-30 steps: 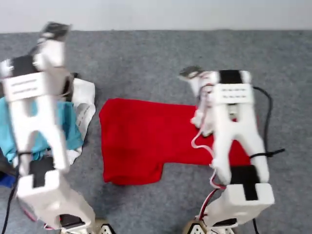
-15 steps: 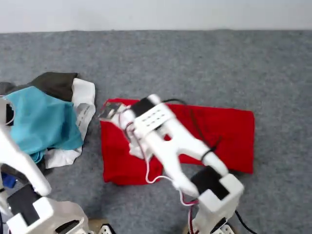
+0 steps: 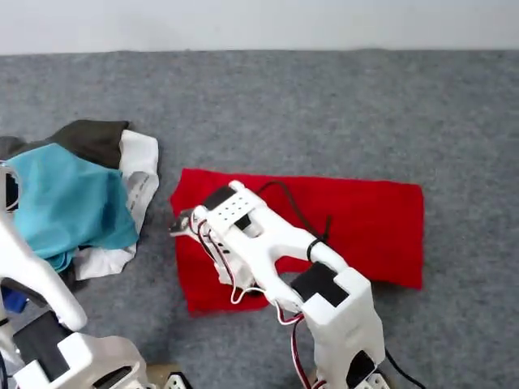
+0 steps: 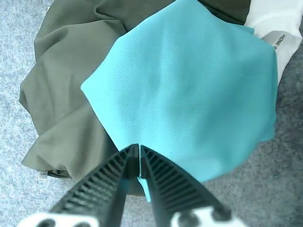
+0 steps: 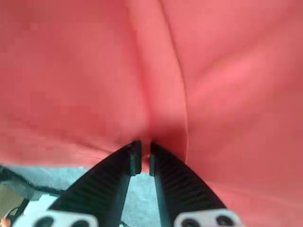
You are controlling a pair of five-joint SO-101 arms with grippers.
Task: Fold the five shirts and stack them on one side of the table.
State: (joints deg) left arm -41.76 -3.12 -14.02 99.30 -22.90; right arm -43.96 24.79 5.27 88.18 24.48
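**Risk: red shirt (image 3: 365,219) dragged rather than folded**

Right end effector (image 5: 141,158) sits at the shirt's edge nearest the teal shirt (image 3: 69,203), jaws closed to a sliver and apparently pinching a crease. So thin a pinch could slip, or tow the whole garment across the tabletop (image 3: 324,105) into that heap. Left end effector (image 4: 139,158) hangs closed, seemingly empty, above the teal shirt.

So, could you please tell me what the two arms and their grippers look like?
The right arm and left arm have white, blocky shells with black motor blocks at the joints. Red, white and black cables loop along the right arm. The left gripper and right gripper are black, ribbed and tapering, on white bases.
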